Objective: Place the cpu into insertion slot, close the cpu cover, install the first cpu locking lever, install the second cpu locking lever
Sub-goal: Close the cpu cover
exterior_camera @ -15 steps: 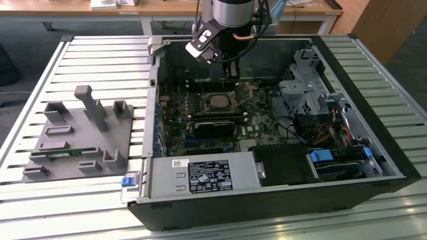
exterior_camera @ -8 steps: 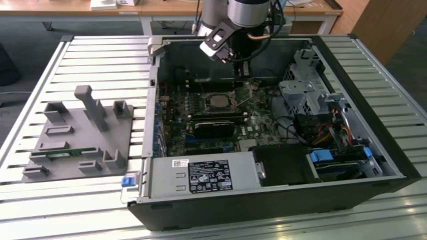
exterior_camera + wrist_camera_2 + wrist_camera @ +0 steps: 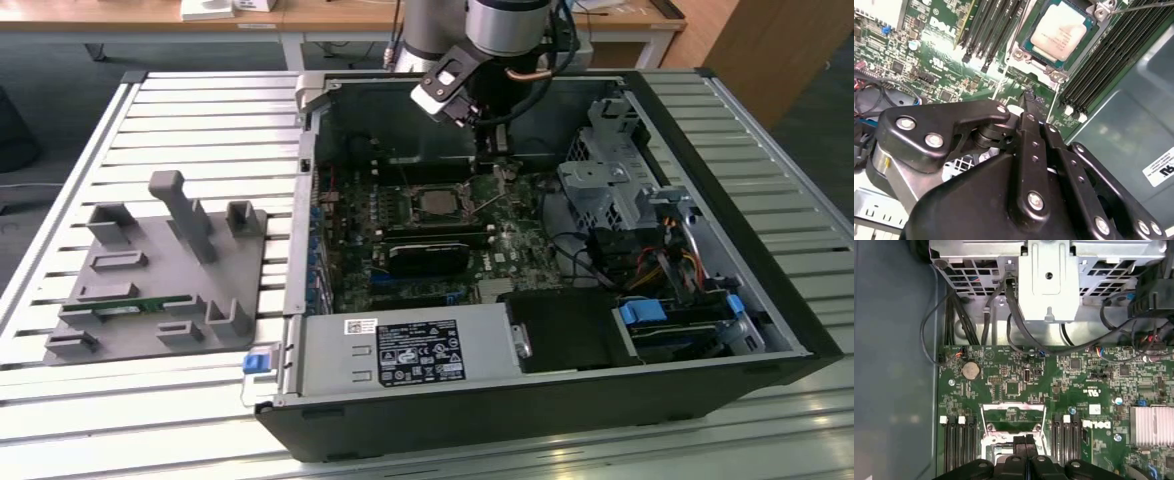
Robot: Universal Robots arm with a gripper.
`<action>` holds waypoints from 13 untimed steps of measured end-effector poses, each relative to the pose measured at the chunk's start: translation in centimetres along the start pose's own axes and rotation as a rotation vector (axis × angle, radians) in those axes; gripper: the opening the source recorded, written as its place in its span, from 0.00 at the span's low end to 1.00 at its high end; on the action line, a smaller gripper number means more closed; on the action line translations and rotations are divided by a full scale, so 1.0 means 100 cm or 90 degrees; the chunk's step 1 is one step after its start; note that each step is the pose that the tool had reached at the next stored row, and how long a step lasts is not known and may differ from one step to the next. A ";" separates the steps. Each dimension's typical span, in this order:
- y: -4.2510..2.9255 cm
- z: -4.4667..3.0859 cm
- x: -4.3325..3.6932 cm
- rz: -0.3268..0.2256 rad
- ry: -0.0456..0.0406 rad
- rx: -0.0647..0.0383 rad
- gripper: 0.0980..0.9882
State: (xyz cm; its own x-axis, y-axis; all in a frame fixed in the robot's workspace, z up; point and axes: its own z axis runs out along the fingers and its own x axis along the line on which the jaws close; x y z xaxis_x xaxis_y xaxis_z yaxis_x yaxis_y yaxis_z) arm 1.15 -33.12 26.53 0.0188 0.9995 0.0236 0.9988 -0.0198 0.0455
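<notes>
In the computer case [image 3: 534, 420], one cpu [image 3: 1059, 32] fills one insertion slot [image 3: 1044, 59]; hand [image 3: 1025, 441] pressed together.

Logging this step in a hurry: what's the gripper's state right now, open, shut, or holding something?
Gripper: shut, fingertips together with nothing seen between them; the cpu lies in the insertion slot, not in its grip.

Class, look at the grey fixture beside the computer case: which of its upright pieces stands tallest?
The slim post near the middle of the fixture; it towers over the short blocks around it.
</notes>
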 end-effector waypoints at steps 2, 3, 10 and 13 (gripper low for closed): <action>0.0017 0.0017 0.0016 0.000 0.0000 0.001 0.01; 0.0034 0.0024 0.0023 0.000 0.0000 0.002 0.01; 0.0166 0.0053 0.0061 0.000 0.0000 0.004 0.01; 0.0216 0.0062 0.0073 0.000 0.0001 0.005 0.01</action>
State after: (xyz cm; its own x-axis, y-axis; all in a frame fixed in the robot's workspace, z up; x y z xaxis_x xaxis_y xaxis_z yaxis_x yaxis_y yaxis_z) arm 3.36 -32.42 26.02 0.0189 0.9995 0.0237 0.9991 -0.0198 0.0383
